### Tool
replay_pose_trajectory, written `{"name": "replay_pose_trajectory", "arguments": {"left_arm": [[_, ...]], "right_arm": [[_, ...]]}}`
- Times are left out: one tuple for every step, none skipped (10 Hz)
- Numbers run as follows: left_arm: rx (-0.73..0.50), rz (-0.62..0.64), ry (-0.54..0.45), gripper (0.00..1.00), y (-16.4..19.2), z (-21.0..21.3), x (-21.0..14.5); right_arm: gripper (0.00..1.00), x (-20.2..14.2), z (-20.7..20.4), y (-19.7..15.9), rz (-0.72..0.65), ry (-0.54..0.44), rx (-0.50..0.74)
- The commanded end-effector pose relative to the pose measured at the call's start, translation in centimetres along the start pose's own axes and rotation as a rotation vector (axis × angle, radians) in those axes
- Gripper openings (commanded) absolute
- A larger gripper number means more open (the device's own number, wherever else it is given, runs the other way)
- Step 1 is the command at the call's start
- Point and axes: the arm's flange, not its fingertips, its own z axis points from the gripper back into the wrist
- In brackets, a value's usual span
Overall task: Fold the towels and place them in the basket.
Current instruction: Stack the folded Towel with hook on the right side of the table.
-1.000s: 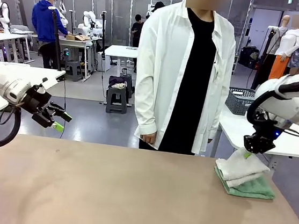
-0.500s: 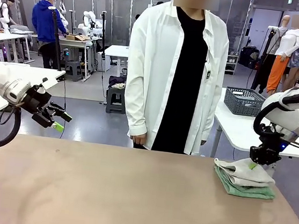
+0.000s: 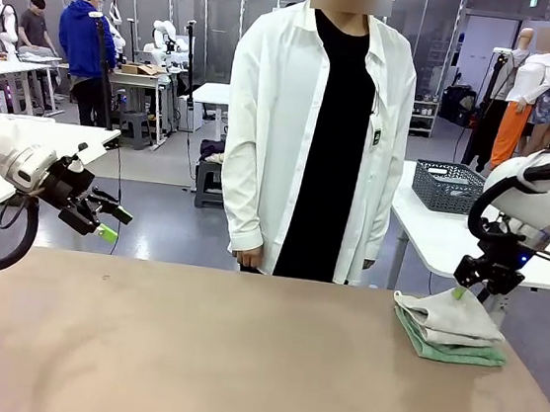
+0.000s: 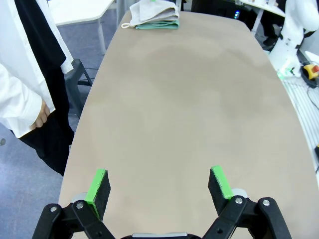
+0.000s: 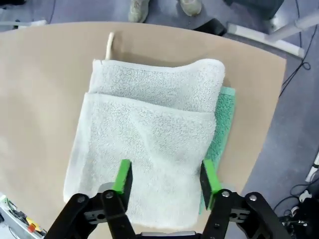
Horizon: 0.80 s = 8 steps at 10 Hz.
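Observation:
A folded cream towel (image 3: 446,317) lies on top of a folded sea-green towel (image 3: 457,352) at the table's right side; the stack also appears in the right wrist view, cream towel (image 5: 149,144) over green towel (image 5: 222,124), and far off in the left wrist view as the towels (image 4: 152,15). My right gripper (image 3: 459,292) hovers just above the cream towel's far edge, open, with nothing between its fingers (image 5: 123,178). My left gripper (image 3: 109,224) hangs open in the air above the table's left end, its pads (image 4: 98,185) wide apart. The dark grey basket (image 3: 448,186) stands on a white table behind.
A person in a long white coat (image 3: 314,121) stands at the table's far edge, hands down at the sides. The tan tabletop (image 3: 188,355) is bare left of the towels. The white side table (image 3: 440,240) sits beyond the right far corner.
My right gripper has let go of the cream towel, which has not yet fallen flat onto the green one; the gripper opened and rose slightly. The person shifted left. The left arm stayed still.

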Motion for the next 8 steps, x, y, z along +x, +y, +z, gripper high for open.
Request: {"name": "replay_pose_trajectory", "arguments": {"left_arm": [[0.007, -0.002, 0.003, 1.0, -0.2, 0.0, 0.2], [0.007, -0.002, 0.003, 1.0, -0.2, 0.0, 0.2], [0.007, -0.002, 0.003, 1.0, -0.2, 0.0, 0.2], [0.007, -0.002, 0.003, 1.0, -0.2, 0.0, 0.2], [0.007, -0.002, 0.003, 1.0, -0.2, 0.0, 0.2], [0.007, -0.002, 0.003, 1.0, -0.2, 0.0, 0.2], [0.007, -0.002, 0.003, 1.0, -0.2, 0.0, 0.2], [0.007, -0.002, 0.003, 1.0, -0.2, 0.0, 0.2]], "right_arm": [[0.89, -1.1, 3.2, 0.6, 0.03, 0.002, -0.037], [1.0, -1.9, 6.2, 1.6, 0.034, -0.012, -0.062], [1.0, -4.0, 10.9, 4.1, 0.045, -0.011, -0.06], [1.0, -6.5, 15.6, 6.6, 0.018, -0.016, -0.054], [1.0, -9.4, 20.0, 9.2, -0.011, -0.072, -0.093], [1.0, -12.2, 23.9, 11.9, -0.025, -0.158, -0.125], [1.0, -14.5, 27.3, 14.5, -0.029, -0.275, -0.165], [1.0, -15.8, 29.4, 16.3, -0.057, -0.293, -0.188]]}}
